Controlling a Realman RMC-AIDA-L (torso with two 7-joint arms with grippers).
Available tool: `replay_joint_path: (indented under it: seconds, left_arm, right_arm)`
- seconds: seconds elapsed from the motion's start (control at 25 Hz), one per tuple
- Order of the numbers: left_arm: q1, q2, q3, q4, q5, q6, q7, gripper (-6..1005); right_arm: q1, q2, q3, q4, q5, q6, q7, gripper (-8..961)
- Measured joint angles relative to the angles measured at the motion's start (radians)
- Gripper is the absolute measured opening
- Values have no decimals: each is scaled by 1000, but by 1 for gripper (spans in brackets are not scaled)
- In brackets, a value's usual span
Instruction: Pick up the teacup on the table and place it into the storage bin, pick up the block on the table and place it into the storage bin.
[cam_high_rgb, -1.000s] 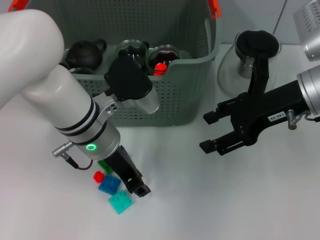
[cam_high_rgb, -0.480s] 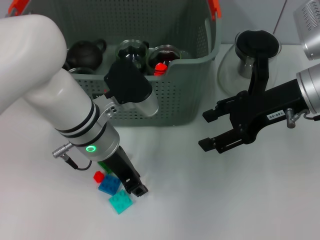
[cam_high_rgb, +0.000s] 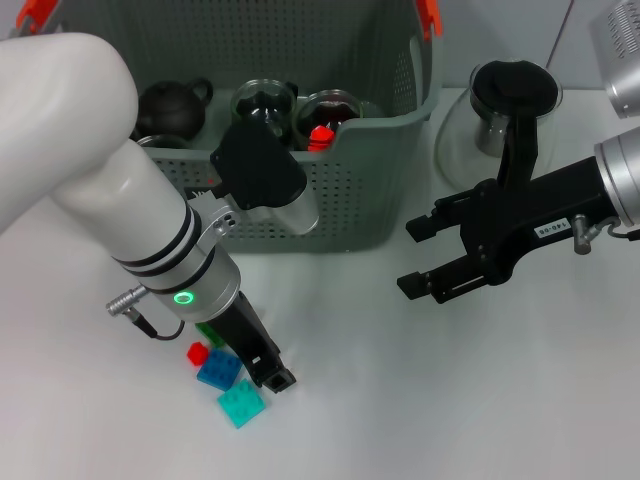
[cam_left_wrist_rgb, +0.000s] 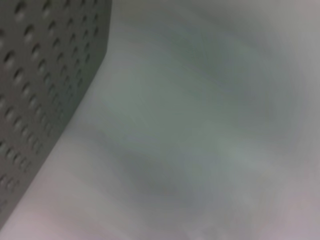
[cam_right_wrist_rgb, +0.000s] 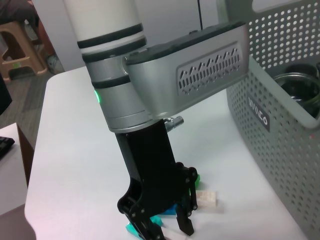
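Observation:
Several small blocks lie on the white table: red (cam_high_rgb: 197, 352), blue (cam_high_rgb: 218, 370), teal (cam_high_rgb: 241, 403) and green (cam_high_rgb: 208, 333). My left gripper (cam_high_rgb: 272, 378) reaches down right beside the blue block. In the right wrist view the left gripper (cam_right_wrist_rgb: 164, 227) is open, its fingers (cam_right_wrist_rgb: 185, 224) standing apart around a white block beside the teal one (cam_right_wrist_rgb: 134, 229), with a green block (cam_right_wrist_rgb: 194, 177) and another white block (cam_right_wrist_rgb: 206, 199) close by. The grey-green storage bin (cam_high_rgb: 350, 205) holds two glass teacups (cam_high_rgb: 265, 100) (cam_high_rgb: 335, 108). My right gripper (cam_high_rgb: 412, 260) hovers open to the right of the bin.
A glass teapot with a black lid (cam_high_rgb: 500, 110) stands behind my right arm. A black teapot (cam_high_rgb: 170, 105) sits in the bin. The bin wall (cam_left_wrist_rgb: 40, 75) fills one side of the left wrist view. The bin (cam_right_wrist_rgb: 280, 125) is near the blocks.
My left gripper has edged slightly closer to the blue block. The right arm has hardly moved.

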Motion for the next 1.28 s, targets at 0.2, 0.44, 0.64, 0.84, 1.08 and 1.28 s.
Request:
replay_joint_path:
  seconds: [0.2,0.44,0.64,0.84,1.08,1.28]
  left_arm:
    - [1,0,3,0,4,-4,-2,370]
    - [-1,1,3,0,4,-3,-3,240]
    - [-2,1,1,-9,4,12,-3,157]
    - [-4,2,-42,-71,-12,98,1,147]
    - [-2,6,-260,-201,-93,267,39,155]
    - [-39,41,-630,-237,-219,446,102,161]
  right_arm:
    - [0,0,8,0,0,1,-1,838]
    - [-1,0,18,0,0,1,-3,838]
    - [-1,0,19,0,0,1,-3,838]
    - [-1,0,19,0,0,4,-3,838]
    - [-1,0,27,0,1,-1,-3,838]
    - [-1,-1,30,0,1,-7,-3,837]
